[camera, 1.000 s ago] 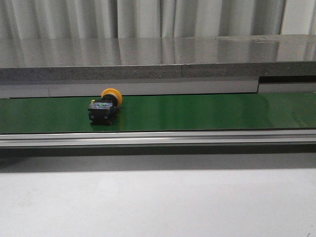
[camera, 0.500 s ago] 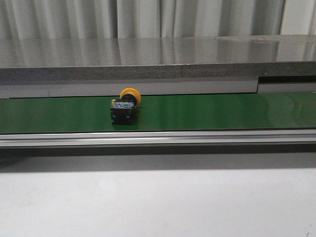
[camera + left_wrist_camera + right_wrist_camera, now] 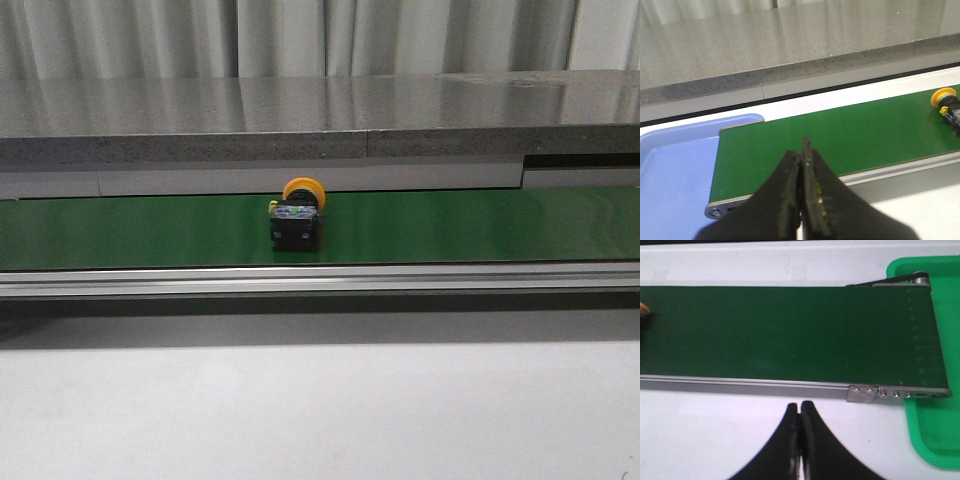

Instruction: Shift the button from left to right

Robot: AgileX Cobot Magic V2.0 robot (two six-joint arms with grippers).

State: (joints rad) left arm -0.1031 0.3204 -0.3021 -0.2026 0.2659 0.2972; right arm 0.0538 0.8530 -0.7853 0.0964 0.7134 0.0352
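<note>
While both grippers, left gripper (image 3: 802, 200) and right gripper (image 3: 800, 440), hang closed and empty, the button (image 3: 297, 214) has moved rightward. It now sits mid-belt on the green conveyor (image 3: 480, 230).

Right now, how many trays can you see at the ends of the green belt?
2. A blue tray sits at the belt's left end, a green tray at its right end. The front view shows neither.
</note>
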